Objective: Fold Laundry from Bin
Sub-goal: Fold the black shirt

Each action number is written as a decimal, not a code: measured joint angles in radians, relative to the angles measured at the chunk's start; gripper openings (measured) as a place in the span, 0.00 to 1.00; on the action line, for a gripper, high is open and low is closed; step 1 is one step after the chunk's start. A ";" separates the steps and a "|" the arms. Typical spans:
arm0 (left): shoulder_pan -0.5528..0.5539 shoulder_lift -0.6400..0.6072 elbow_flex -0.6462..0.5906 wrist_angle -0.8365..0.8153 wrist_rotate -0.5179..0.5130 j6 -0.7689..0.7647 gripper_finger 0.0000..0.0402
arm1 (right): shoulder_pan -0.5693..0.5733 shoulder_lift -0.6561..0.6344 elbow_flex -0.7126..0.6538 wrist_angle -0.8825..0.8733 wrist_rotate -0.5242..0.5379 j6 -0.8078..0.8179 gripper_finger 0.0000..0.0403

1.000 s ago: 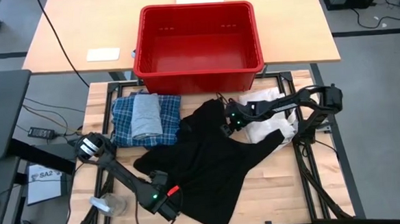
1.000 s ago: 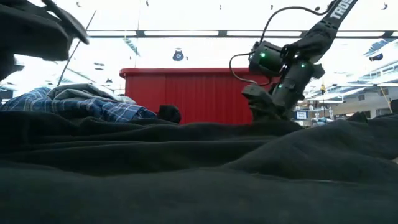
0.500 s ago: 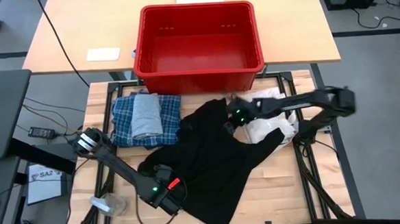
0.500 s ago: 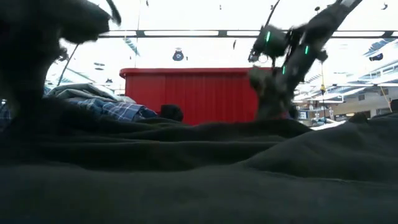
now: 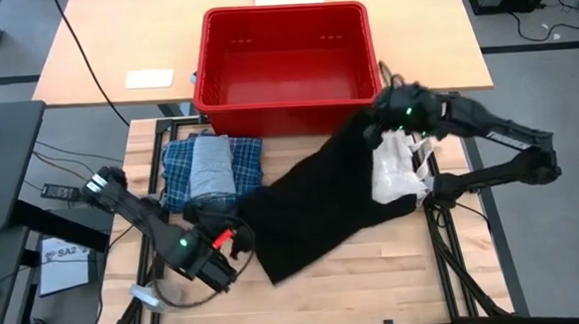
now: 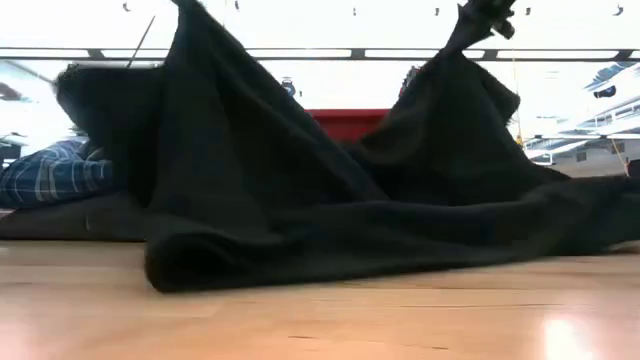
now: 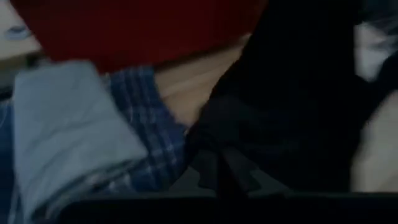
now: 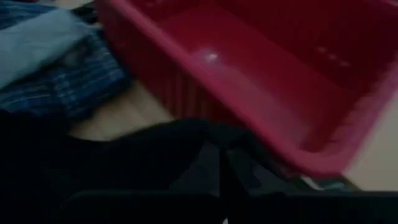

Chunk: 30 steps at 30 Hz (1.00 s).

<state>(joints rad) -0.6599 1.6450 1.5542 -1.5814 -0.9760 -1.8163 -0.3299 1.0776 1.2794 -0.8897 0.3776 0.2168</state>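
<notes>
- Both arms are pulling the black garment (image 5: 322,205) up and apart since a second ago; it was lying spread flat, now it is hanging stretched between the two claws.
- Right gripper (image 5: 375,130) is now sitting by the near right corner of the red bin (image 5: 286,98), clamped on one corner of the black garment; it was lower and nearer the table middle before.
- Left gripper (image 5: 236,236) is sitting near the table's front left, shut on the opposite end of the cloth; fingertips are buried in fabric, hard to make out.
- Low view: black garment (image 6: 300,190) is blocking nearly all of the bin (image 6: 350,122); both claws are cut off at the top edge.
- Plaid shirt (image 5: 181,173) with a light grey piece (image 5: 210,166) folded on it is lying just behind the left gripper, touching the cloth edge.
- White fabric (image 5: 394,166) is lying just below the right gripper, partly covered.
- Wrist views are blurring; right wrist is showing bin, dark cloth (image 8: 124,162), the plaid shirt with the grey piece and some table wood.
</notes>
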 joint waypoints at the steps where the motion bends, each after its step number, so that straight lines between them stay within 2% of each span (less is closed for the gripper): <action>1: 0.012 -0.014 0.014 0.010 -0.010 0.051 0.00 | -0.025 0.005 0.027 -0.022 -0.006 -0.020 0.01; 3: 0.026 -0.049 0.015 0.015 -0.007 0.131 0.00 | -0.080 0.026 0.060 -0.060 -0.058 -0.042 0.01; 7: 0.053 -0.075 0.014 0.007 0.050 0.142 0.00 | -0.182 0.103 0.056 -0.131 -0.260 -0.060 0.01; 9: 0.056 -0.073 0.009 0.011 0.108 0.142 0.00 | -0.206 0.153 0.038 -0.141 -0.374 -0.060 0.01; 11: 0.068 -0.069 0.010 0.010 0.164 0.132 0.00 | -0.211 0.201 0.014 -0.128 -0.443 -0.051 0.01; 15: 0.077 -0.041 0.010 0.017 0.222 0.118 0.00 | -0.200 0.297 -0.015 -0.098 -0.475 -0.044 0.10; 20: 0.073 -0.033 0.010 0.010 0.240 0.100 0.00 | -0.200 0.342 -0.015 -0.120 -0.491 -0.049 0.32; 22: 0.072 -0.029 0.010 0.014 0.258 0.099 0.01 | -0.187 0.336 -0.015 -0.145 -0.444 -0.009 0.41; 25: 0.072 -0.029 0.010 0.008 0.272 0.086 0.01 | -0.164 0.303 -0.015 -0.202 -0.285 0.009 0.52; 30: 0.075 -0.028 0.010 0.010 0.275 0.073 0.01 | -0.136 0.244 -0.015 -0.294 0.031 0.013 0.58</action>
<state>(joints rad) -0.5850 1.6169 1.5639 -1.5713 -0.7013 -1.7435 -0.4655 1.3213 1.2640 -1.1840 0.4089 0.2293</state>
